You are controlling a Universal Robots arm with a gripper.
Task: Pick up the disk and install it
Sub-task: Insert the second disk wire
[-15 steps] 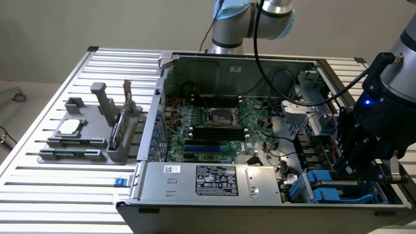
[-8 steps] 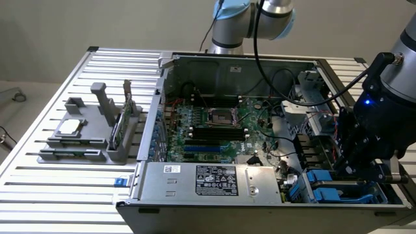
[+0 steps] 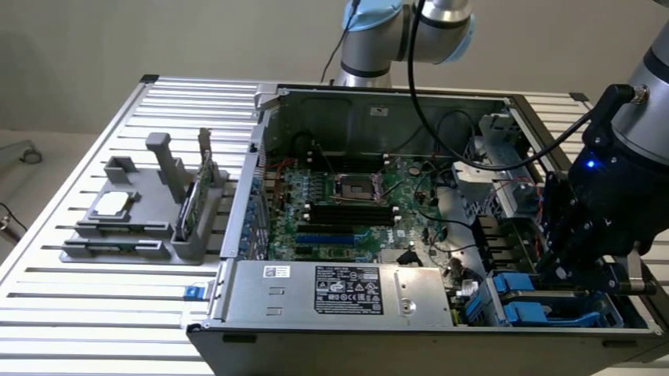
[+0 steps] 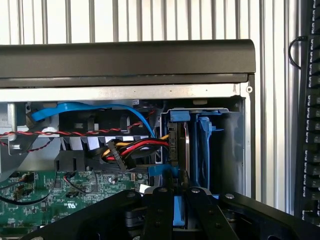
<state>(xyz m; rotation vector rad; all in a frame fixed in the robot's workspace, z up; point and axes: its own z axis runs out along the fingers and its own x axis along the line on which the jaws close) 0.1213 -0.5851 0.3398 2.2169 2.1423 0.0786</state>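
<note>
One disk [image 4: 179, 150] in its blue carrier stands on edge in the drive bay [image 3: 554, 301] at the open computer case's [image 3: 366, 102] near right corner, the gripper [image 4: 174, 195] clenched on it, presumably to seat it.

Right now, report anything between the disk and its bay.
Nothing visible does. The disk stands on edge in the tool's grip, already inside the bay; the red and yellow cables lie beside it.

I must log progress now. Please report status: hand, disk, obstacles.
Hand low over the drive bay, shut on disk. Disk upright, partly down in the bay. Cables close beside it.
</note>
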